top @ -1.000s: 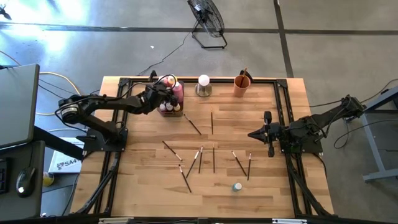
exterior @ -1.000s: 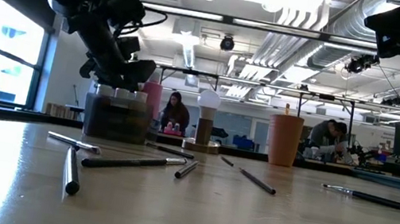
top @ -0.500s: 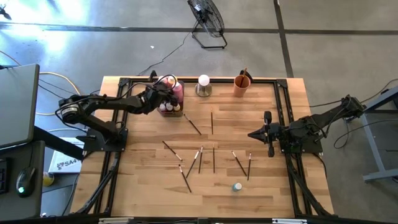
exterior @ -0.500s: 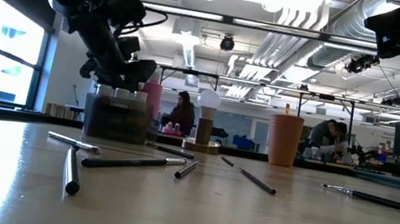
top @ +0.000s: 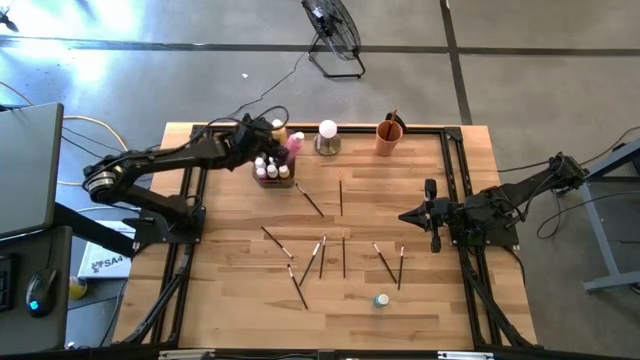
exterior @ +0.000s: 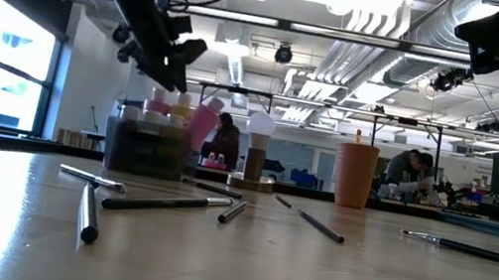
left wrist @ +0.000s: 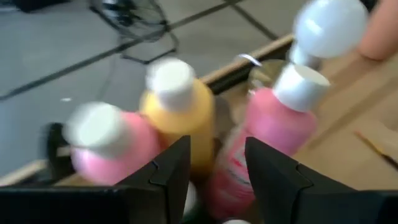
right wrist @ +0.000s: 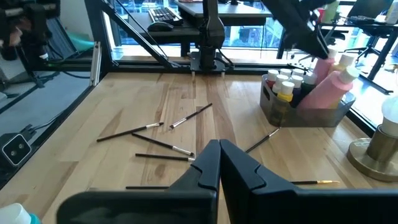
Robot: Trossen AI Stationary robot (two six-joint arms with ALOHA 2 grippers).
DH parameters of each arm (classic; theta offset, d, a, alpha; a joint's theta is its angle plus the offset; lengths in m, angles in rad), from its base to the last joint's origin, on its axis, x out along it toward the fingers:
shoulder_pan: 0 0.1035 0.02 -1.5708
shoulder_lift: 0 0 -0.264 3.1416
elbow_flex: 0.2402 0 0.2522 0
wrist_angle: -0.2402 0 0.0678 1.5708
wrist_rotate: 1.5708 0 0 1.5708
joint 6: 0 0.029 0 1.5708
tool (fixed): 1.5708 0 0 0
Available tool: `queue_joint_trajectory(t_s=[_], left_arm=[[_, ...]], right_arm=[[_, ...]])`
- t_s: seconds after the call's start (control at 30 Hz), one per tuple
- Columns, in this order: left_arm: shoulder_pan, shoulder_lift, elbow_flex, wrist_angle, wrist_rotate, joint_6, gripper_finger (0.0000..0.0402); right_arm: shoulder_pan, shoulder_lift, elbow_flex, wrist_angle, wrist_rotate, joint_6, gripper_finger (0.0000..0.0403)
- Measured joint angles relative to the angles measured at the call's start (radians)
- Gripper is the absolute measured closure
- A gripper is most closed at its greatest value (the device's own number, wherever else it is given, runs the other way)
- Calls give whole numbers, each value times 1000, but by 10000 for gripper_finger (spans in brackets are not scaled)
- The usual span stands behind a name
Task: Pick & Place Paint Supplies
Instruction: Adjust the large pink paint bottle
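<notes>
Since a second ago the left claw (exterior: 180,61) has lifted off the tray (top: 272,180) near the bench's (top: 230,300) far edge and hangs above it, fingers apart, seemingly empty. One pink bottle (exterior: 202,124) now leans, cap tilted towards the white ball (top: 327,129). Brushes (top: 322,256) lie scattered mid-bench, mostly pointing near edge to far edge, with bare wood around them. The right claw (top: 430,213) waits clenched by the right edge.
</notes>
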Motion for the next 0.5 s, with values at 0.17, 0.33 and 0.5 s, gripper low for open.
queue_joint_trajectory(t_s=[0.17, 0.33, 0.5], left_arm=[[0, -59, 51, -137, -26, -19, 252], [-8, -91, 51, -152, 29, -20, 253], [-77, -91, 51, -150, -36, 12, 278]], right_arm=[[0, 0, 0, 1, 0, 0, 401], [0, 0, 0, 2, 0, 6, 401], [0, 0, 0, 2, 0, 7, 401]])
